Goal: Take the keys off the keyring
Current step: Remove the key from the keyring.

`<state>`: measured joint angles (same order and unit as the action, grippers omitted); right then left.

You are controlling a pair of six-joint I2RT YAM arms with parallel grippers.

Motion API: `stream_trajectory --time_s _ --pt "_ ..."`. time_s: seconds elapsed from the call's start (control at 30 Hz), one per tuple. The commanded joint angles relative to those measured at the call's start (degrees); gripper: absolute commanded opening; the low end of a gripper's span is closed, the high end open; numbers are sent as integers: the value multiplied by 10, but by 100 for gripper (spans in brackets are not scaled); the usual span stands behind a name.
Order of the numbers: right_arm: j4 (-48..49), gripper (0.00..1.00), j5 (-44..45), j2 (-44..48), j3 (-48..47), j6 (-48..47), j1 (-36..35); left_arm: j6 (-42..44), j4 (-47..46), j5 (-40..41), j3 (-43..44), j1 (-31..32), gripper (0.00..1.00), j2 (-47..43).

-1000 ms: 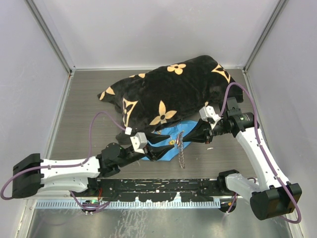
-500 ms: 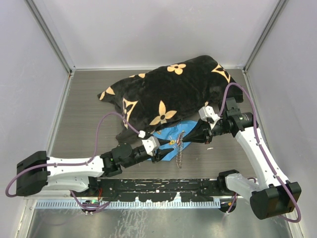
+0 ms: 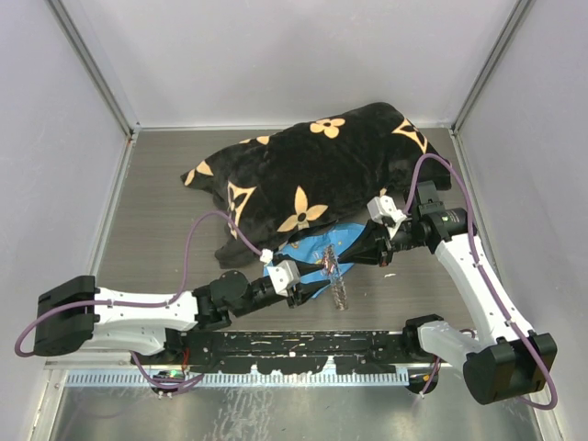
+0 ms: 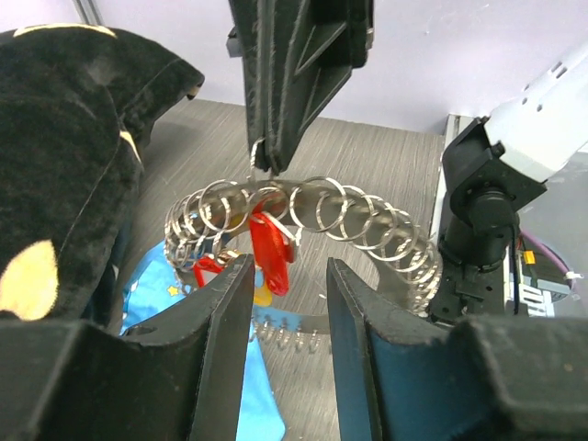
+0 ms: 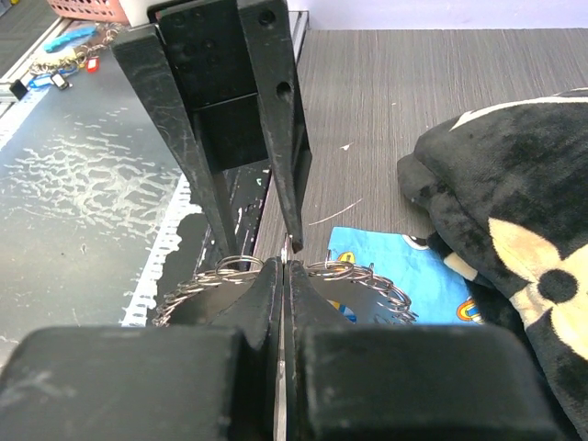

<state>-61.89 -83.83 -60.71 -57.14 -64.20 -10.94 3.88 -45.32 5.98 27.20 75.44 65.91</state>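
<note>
The keyring (image 4: 322, 209), a loop of linked silver rings, hangs from my right gripper (image 3: 344, 256), which is shut on its top; the same pinch shows in the right wrist view (image 5: 286, 266). From the ring dangle the keys: a red-headed key (image 4: 271, 253), a second red one (image 4: 206, 270) and a yellow one (image 4: 263, 294). My left gripper (image 4: 288, 268) is open just below the ring. The tip of the red key hangs between its fingers, close to the left finger (image 4: 225, 303), with a gap on the other side. From above, the left gripper (image 3: 317, 281) sits right beside the dangling keyring (image 3: 337, 280).
A black plush cloth with tan flowers (image 3: 312, 175) lies across the back of the table. A blue patterned cloth (image 3: 308, 248) lies under the ring. The black mounting rail (image 3: 294, 354) runs along the near edge. Grey walls close in both sides.
My left arm has reached rightward up to the hanging keyring and its jaws have narrowed a little. The right gripper has stayed put, still holding the ring.
</note>
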Motion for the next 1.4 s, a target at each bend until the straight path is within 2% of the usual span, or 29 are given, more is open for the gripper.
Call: stream_trajectory --time_s 0.0,0.5,0.87,1.03,1.37 --pt "18 1 -34 -3 -5 8 3 7 -71 32 1 18 39 1" --pt "18 1 -39 -8 -6 11 4 85 -152 202 22 78 39 86" --pt "18 1 -40 -8 -6 12 3 97 -185 212 35 80 37 111" --pt "18 1 -40 -8 -6 13 4 105 -193 213 50 80 31 127" --pt "19 1 -40 -4 -6 14 3 112 -193 229 53 80 26 134"
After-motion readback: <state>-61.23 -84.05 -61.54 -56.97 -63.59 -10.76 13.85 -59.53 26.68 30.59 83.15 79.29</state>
